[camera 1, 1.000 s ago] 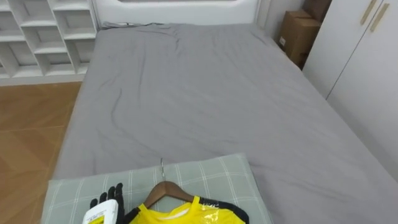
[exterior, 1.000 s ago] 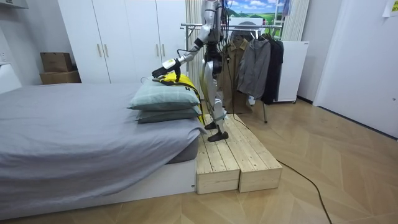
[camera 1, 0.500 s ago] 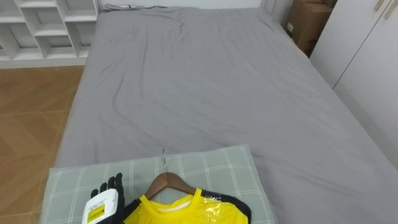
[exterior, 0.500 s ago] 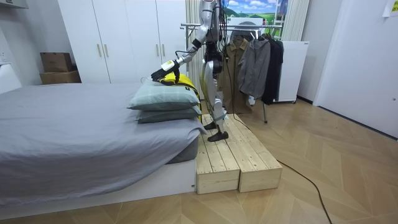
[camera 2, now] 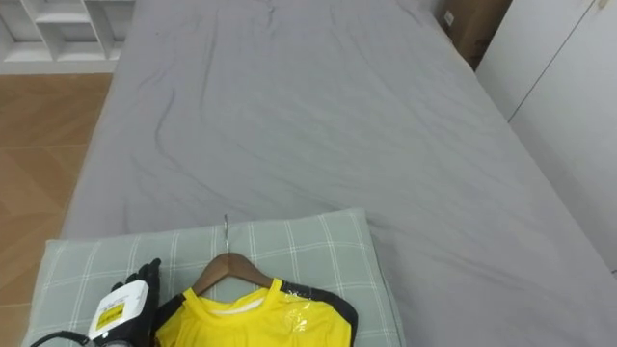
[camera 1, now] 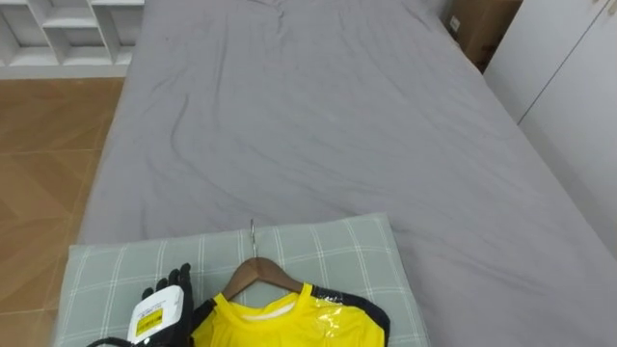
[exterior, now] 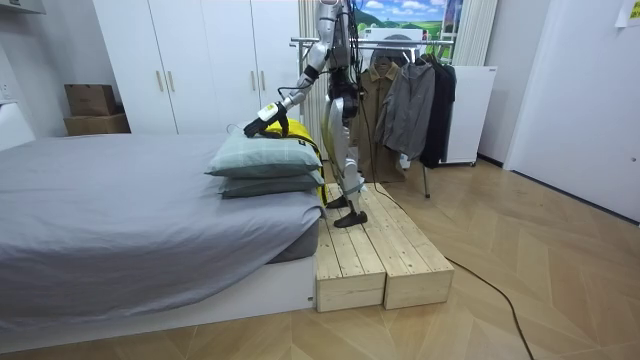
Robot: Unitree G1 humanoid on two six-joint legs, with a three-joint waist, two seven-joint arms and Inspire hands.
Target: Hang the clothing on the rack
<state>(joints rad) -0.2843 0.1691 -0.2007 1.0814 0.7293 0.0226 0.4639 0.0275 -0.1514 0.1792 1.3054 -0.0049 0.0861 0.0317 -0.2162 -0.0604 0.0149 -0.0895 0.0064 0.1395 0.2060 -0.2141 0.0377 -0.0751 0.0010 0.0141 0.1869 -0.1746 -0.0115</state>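
Observation:
A yellow shirt with dark trim (camera 1: 280,323) lies on a wooden hanger (camera 1: 256,274) whose metal hook (camera 1: 252,236) points up the bed. Both rest on a green checked pillow (camera 1: 333,253) at the near end of the bed. My left hand (camera 1: 166,293) lies on the pillow just left of the shirt's shoulder, fingers straight and open, holding nothing. In the room view I stand on a wooden platform (exterior: 380,250) by the bed, left hand (exterior: 256,125) stretched out over the stacked pillows (exterior: 265,160) beside the shirt (exterior: 292,130).
The grey bed (camera 1: 318,125) stretches ahead, with wood floor (camera 1: 48,135) to its left and white wardrobe doors (camera 1: 578,87) to its right. Behind me a clothes rack (exterior: 400,42) holds several dark garments. A cardboard box (camera 1: 472,29) stands at the bed's far right corner.
My left hand has sunk lower onto the pillow beside the shirt. The eye view has tilted down the bed. Shirt and hanger lie where they were.

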